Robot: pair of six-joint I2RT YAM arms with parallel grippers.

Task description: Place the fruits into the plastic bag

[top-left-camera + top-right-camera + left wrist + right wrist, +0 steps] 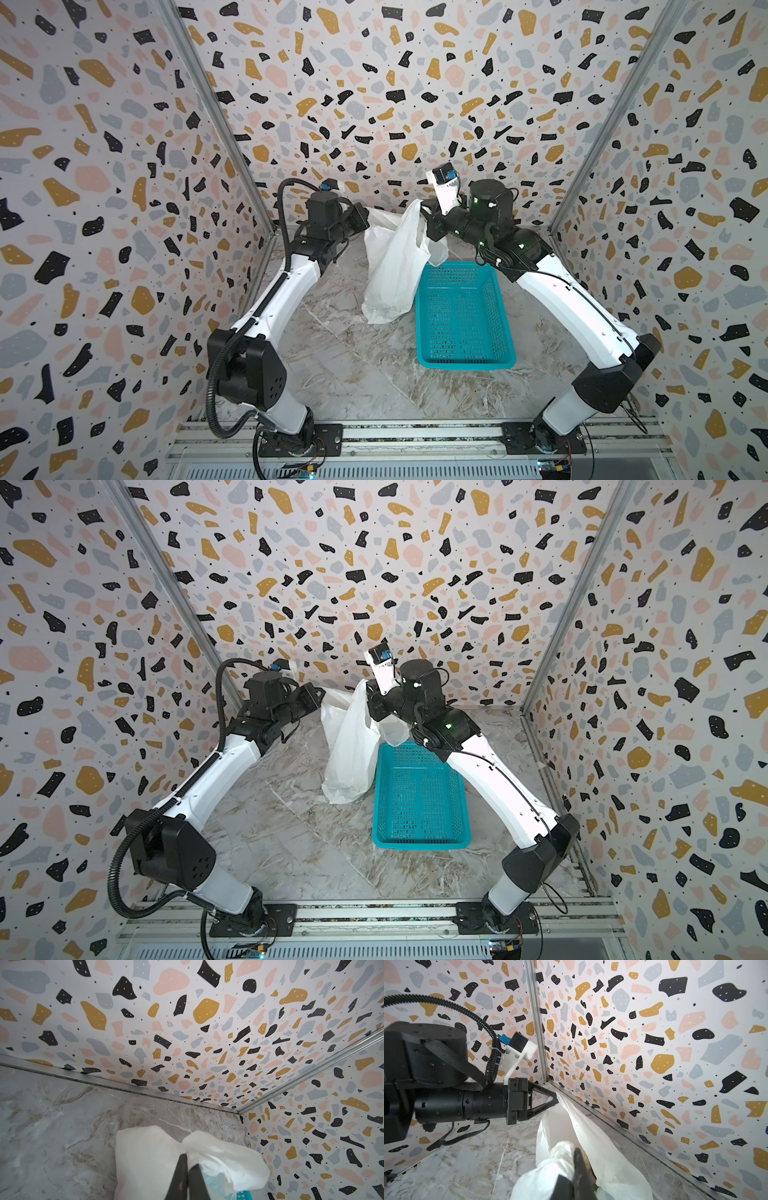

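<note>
Bag-hold: your L gripper (pixel 556 1101) & R gripper (pixel 422 207) both clamped on plastic bag (pixel 390 270) top, prob. so it hangs upright beside basket (pixel 461 316).

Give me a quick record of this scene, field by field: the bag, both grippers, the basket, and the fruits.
bag: white plastic bag, held up by its top, hanging down beside the basket
left gripper: shut on the bag's top edge
right gripper: shut on the bag's top edge, opposite the left one
basket: teal basket on the table, no fruit in it
fruits: some partly in view inside the bag, through its open top
</note>
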